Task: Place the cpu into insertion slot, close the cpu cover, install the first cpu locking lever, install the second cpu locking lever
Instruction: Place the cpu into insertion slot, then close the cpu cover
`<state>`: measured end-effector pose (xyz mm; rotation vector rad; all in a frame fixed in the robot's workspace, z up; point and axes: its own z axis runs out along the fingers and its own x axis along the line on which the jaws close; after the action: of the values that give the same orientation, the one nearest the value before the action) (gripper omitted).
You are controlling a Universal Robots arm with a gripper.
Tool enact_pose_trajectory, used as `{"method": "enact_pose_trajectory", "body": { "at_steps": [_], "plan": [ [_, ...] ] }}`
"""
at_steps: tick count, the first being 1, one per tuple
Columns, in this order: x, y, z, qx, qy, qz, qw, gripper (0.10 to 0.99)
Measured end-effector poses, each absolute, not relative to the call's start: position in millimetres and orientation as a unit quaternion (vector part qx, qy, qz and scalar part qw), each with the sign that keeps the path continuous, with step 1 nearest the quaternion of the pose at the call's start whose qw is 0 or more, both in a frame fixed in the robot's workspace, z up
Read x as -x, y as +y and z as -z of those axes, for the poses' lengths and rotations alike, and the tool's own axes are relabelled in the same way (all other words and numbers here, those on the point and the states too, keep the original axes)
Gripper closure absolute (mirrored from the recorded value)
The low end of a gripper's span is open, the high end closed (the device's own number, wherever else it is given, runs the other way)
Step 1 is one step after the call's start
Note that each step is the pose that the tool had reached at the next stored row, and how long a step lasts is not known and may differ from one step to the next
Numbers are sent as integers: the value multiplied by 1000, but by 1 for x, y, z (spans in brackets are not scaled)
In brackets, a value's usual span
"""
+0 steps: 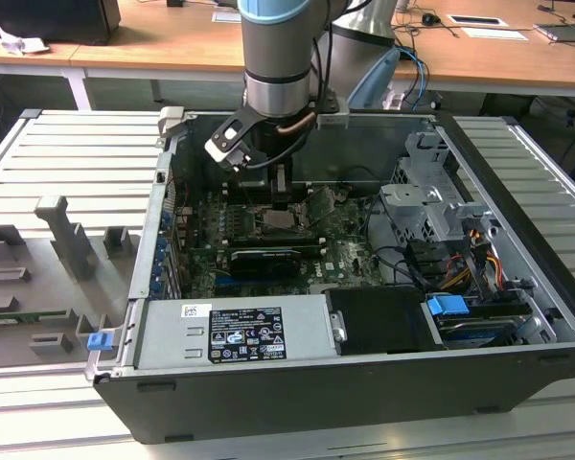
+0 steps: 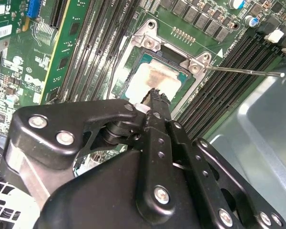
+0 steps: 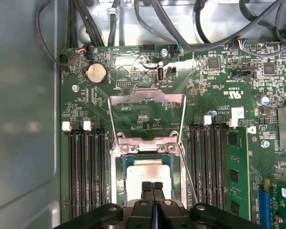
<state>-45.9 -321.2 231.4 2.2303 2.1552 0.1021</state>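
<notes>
First wrist view: the claw (image 3: pixel 152 187) covers the near edge of the cpu (image 3: pixel 148 171) and of the insertion slot (image 3: pixel 116 186), and the picture's edge cuts both off. Exterior view: the cpu is too small to tell from its slot.

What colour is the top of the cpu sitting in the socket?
The cpu is pale silver-beige with a brownish smudge; clearest in the second wrist view.

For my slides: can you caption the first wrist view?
Shut hand over the cpu lying in the insertion slot, with the cpu cover open.
</notes>
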Motion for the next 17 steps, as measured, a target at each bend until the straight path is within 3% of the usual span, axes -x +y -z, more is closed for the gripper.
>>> {"method": "enact_pose_trajectory", "body": {
  "at_steps": [17],
  "plan": [
    [33,-322,-242,-719,694,-32,18,980]
  ]
}}
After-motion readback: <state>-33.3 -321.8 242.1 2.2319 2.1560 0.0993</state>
